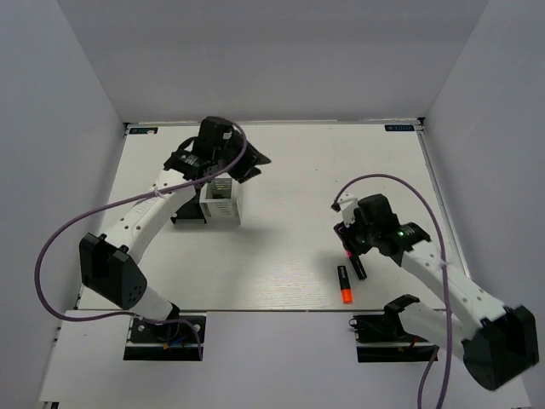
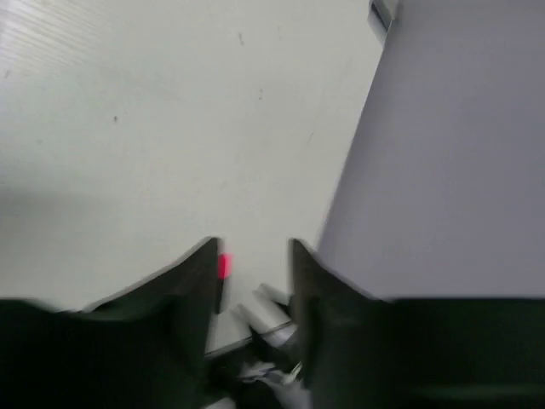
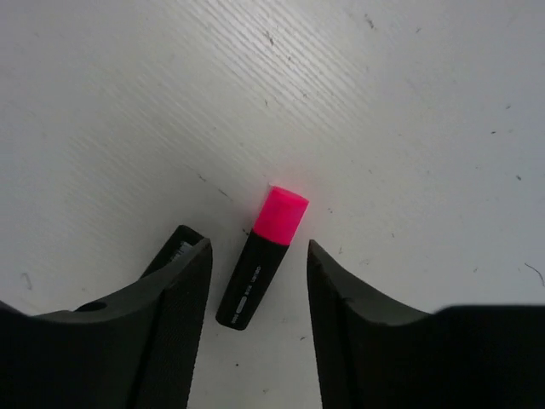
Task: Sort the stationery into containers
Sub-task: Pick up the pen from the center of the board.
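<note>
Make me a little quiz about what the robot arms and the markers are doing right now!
1. True or false: the pink-capped marker lies on the table between the open fingers of the right end effector.
2. In the top view, what cap colour has the marker nearest the near edge? A green, B orange, C blue.
3. Fill in: the left end effector hangs above the organiser coloured ____.

Key: 1 true; 2 B; 3 white.
</note>
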Robot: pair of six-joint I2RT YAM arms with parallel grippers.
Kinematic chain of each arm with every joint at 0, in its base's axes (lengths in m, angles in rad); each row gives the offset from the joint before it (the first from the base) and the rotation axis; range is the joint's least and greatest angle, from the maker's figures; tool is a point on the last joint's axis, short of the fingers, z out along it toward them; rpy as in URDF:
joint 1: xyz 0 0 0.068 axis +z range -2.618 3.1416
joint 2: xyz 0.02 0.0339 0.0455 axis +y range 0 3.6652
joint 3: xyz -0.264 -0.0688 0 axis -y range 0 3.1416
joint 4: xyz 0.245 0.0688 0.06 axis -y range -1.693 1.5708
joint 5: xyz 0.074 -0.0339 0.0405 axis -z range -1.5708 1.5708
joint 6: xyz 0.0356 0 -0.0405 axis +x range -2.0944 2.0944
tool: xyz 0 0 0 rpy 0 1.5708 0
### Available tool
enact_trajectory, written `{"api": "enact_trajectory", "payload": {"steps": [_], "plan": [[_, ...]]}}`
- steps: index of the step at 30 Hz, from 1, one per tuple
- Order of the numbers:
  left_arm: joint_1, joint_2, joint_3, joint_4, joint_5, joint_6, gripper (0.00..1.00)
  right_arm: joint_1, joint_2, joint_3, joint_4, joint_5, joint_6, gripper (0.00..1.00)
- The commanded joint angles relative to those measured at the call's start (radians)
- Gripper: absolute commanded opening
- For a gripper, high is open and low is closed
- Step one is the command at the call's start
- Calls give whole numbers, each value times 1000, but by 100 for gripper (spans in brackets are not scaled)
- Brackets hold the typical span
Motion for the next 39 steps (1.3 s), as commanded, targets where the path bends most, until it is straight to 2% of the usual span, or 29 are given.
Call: {"api": "enact_trajectory", "payload": {"steps": [1,2,3,4,6,7,9,12,17,22,28,32,33,36,37,39], "plan": [[-84,-11,48,-5,279,635,57,-1,136,67,-80,57,3,53],[-157,-8,85,-80,237,710,59,-2,156,72,-77,79,9,55],[-188,-20,82,-204,168,884,61,1,191,82,-54,87,18,63],[-240,-49,29,-257,-15,925,65,1,204,81,-49,100,20,66],[-284,-117,-42,-264,-61,977,69,1,250,102,-51,133,29,67],[-293,-167,-144,-261,-85,987,69,-2,288,108,-51,136,34,67],[-293,-245,-214,-239,-83,1001,69,-2,305,107,-37,151,40,69],[-293,-382,-394,-196,-69,1011,69,-4,336,110,-34,154,46,69],[-291,-565,-539,-149,-69,987,69,-5,397,110,-43,142,64,57],[-291,-677,-590,-161,-77,967,69,-13,429,104,-41,143,77,54],[-291,-726,-625,-173,-80,953,69,-30,501,113,-46,117,74,52],[-291,-752,-636,-184,-89,947,69,-53,547,121,-69,76,66,44],[-290,-754,-642,-184,-90,947,69,-56,569,124,-77,70,60,36],[-290,-772,-646,-195,-115,942,69,-71,566,133,-90,1,49,22],[-293,-784,-649,-198,-126,939,69,-74,563,133,-98,-30,48,11],[-290,-809,-649,-202,-191,936,65,-73,532,160,-92,-118,11,0]]}}
